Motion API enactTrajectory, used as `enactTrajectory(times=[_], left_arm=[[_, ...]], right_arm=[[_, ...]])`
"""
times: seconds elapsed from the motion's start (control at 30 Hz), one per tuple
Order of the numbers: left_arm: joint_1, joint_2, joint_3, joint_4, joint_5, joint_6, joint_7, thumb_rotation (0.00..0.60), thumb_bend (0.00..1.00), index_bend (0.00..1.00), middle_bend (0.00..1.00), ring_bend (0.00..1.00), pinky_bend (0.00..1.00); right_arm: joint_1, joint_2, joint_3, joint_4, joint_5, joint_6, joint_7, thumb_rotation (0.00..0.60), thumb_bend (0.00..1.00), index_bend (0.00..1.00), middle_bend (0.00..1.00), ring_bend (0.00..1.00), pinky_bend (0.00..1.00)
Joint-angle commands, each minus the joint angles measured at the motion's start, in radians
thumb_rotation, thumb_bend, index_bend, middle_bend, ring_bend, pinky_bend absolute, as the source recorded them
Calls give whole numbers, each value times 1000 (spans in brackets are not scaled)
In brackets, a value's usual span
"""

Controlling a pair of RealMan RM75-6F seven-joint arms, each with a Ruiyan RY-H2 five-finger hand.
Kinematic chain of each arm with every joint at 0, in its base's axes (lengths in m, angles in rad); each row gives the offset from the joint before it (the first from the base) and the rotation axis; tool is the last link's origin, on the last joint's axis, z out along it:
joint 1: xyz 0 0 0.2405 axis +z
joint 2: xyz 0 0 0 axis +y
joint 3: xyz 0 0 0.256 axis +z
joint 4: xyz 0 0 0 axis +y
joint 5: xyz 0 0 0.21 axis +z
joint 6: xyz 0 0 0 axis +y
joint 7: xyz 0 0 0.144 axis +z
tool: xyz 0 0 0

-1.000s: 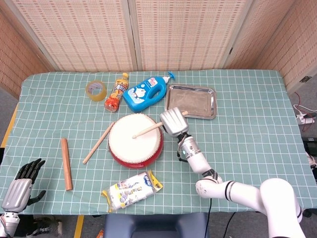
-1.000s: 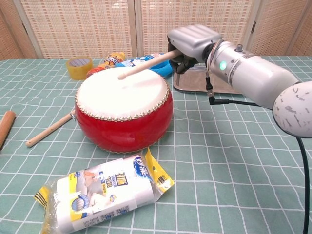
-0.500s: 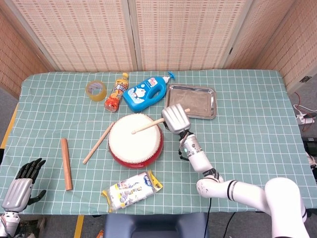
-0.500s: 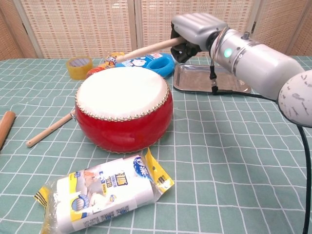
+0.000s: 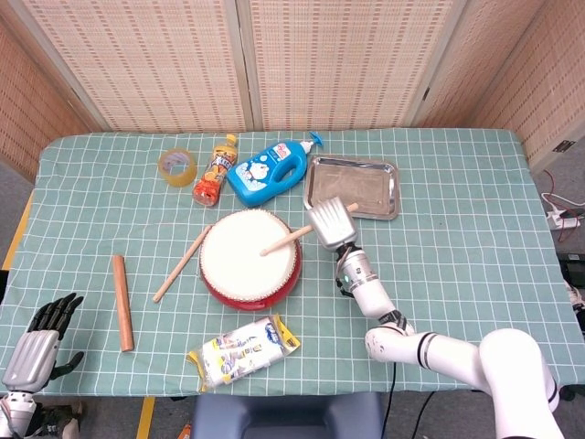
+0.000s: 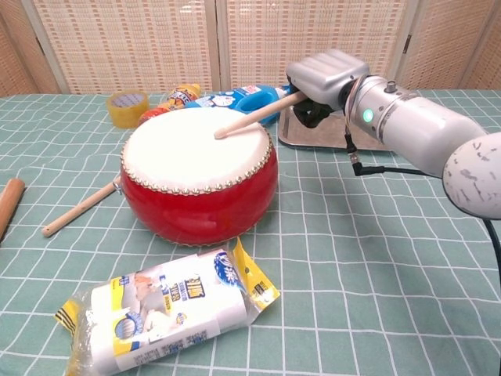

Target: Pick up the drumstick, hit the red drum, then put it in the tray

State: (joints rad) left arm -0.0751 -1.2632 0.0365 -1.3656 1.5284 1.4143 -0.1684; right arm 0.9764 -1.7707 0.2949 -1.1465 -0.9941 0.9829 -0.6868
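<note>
1. The red drum [image 5: 249, 261] serves as the landmark: a round drum with a red body, a cream-white skin and a ring of studs along the rim.
2. The right hand [image 5: 334, 222] sits just beside the drum's right edge, fingers clamped around the drumstick [image 5: 286, 241].
3. The drumstick is a plain, pale wooden rod; it slants down from the hand and its tip meets the drum skin right of the skin's centre.
4. The metal tray [image 5: 352, 187] lies behind the drum and to its right, close behind the right hand.
5. A second wooden stick [image 5: 181, 265] lies on the cloth touching the drum's left side.
6. A blue detergent bottle [image 5: 269, 171] lies just behind the drum.
7. The left hand [image 5: 37, 343] rests well to the drum's left, at the table's near corner, fingers apart and holding nothing.
</note>
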Motion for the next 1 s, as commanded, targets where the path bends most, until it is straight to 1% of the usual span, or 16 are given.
enactTrajectory(times=[0.03,0.17,0.3,0.4,0.43,0.5,0.53,0.67,0.77,0.87,0.93,0.97,1.0], left_arm=[[1,0,-1,1,1,4,-3,600,224,0,0,0,0],[0,-1,-1,2,4,5,-5,600,224,0,0,0,0],[-1,-2,0,-1,6,3,-2,600,226,0,0,0,0],[0,-1,1,-3,4,2,2,600,226,0,0,0,0],[1,0,0,-5,2,2,4,600,224,0,0,0,0],[2,2,0,-9,-1,3,8,600,223,0,0,0,0],[4,3,0,-12,-2,4,11,600,223,0,0,0,0],[10,7,0,-23,-10,5,20,600,224,0,0,0,0],[15,11,0,-31,-17,6,25,600,224,0,0,0,0],[20,15,-3,-35,-25,11,26,600,225,0,0,0,0],[23,17,-5,-38,-29,14,25,600,225,0,0,0,0],[23,17,-6,-38,-30,14,25,600,225,0,0,0,0],[24,17,-6,-39,-30,14,25,600,225,0,0,0,0]], right_arm=[[-25,7,63,-38,-7,34,196,600,694,1000,1000,1000,1000],[-48,28,94,-28,23,24,274,600,694,1000,1000,1000,1000],[-62,23,114,43,62,-8,348,600,695,1000,1000,1000,1000],[-64,0,132,136,96,-59,420,600,694,1000,1000,1000,1000],[-59,-12,138,181,107,-83,443,600,694,1000,1000,1000,1000],[-48,-36,143,258,115,-119,479,600,694,1000,1000,1000,1000],[-38,-54,146,311,120,-149,501,600,694,1000,1000,1000,1000],[-2,-110,153,467,116,-250,585,600,694,1000,1000,986,1000],[30,-152,151,579,94,-305,639,600,694,1000,991,927,1000],[59,-185,154,668,76,-349,694,600,694,982,945,859,1000],[78,-199,160,714,70,-395,729,600,694,921,886,788,1000],[86,-203,160,730,66,-415,742,600,691,869,841,741,995],[95,-207,159,749,58,-434,759,600,678,812,790,688,968]])
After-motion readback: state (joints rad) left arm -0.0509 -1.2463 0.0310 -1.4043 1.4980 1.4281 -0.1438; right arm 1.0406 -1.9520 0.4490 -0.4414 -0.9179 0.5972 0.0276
